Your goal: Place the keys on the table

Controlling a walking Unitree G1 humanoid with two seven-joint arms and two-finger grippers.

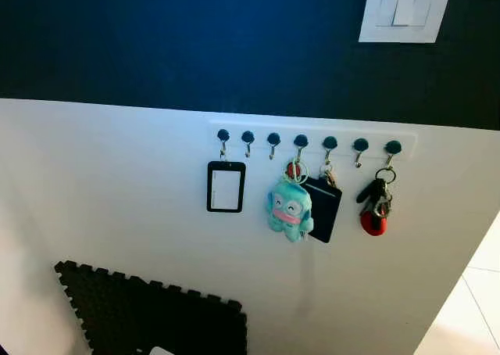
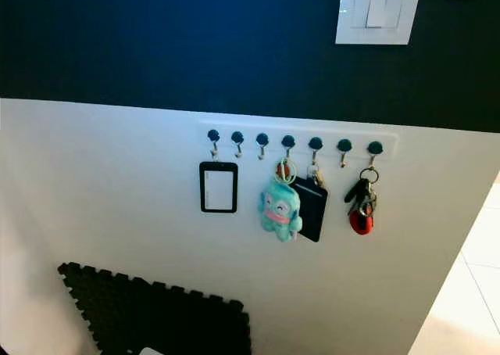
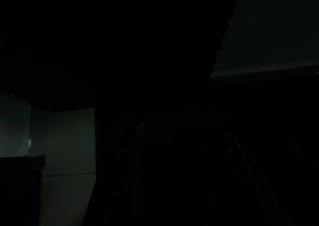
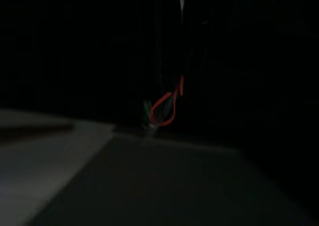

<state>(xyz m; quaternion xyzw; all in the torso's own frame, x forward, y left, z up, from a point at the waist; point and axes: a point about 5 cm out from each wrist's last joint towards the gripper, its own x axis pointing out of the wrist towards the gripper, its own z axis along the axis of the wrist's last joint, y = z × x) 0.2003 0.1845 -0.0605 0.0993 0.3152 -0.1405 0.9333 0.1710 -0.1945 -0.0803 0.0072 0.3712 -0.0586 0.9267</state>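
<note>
Keys (image 1: 376,203) w/ red fob hanging on far-right hook of white hook rail (image 1: 406,142), frame ctr-right, teal plush keychain (image 1: 289,209), black card holder (image 1: 226,186) left of them, both grippers' jaws: can't tell, wrist views dark.

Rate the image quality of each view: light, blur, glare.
Left eye view: well lit and fairly sharp, with a cool blue cast; the keys on the hook rack read clearly, and the light switch is washed out. Right eye view: same scene, slightly softer. Left wrist view: almost black, only dim pale surfaces at the edges. Right wrist view: very dark and blurred, with a red wire loop.
</note>
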